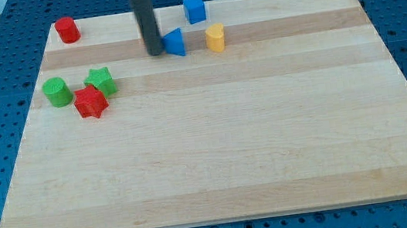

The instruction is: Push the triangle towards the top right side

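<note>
The blue triangle (174, 43) lies near the view's top, left of centre, on the wooden board (216, 151). My tip (156, 52) is at the rod's lower end, right against the triangle's left side, touching or nearly so. A blue cube (194, 9) sits up and to the right of the triangle. A yellow block (215, 38) stands just to the triangle's right, a small gap apart.
A red cylinder (66, 29) is at the board's top left corner. A green cylinder (56, 92), a green star (100, 81) and a red star (91, 102) cluster at the view's left. Blue perforated table surrounds the board.
</note>
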You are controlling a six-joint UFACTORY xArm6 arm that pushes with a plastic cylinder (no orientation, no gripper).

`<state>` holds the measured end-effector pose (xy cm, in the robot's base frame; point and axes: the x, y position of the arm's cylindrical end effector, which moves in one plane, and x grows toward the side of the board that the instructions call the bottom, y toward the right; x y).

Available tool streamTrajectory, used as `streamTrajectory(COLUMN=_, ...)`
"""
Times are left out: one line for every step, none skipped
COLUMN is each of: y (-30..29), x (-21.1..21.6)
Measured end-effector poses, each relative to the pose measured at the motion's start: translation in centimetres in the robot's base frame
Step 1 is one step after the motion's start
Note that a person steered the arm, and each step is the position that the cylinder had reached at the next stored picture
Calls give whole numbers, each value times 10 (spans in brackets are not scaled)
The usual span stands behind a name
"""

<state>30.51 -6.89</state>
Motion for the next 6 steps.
streamTrajectory(y=61, x=-5)
streamTrajectory(y=111, x=-13)
streamTrajectory(y=107, x=-13)
streamTrajectory(y=104, x=-13)
streamTrajectory(y=136, x=-14)
streamTrajectory(y=179, x=-18)
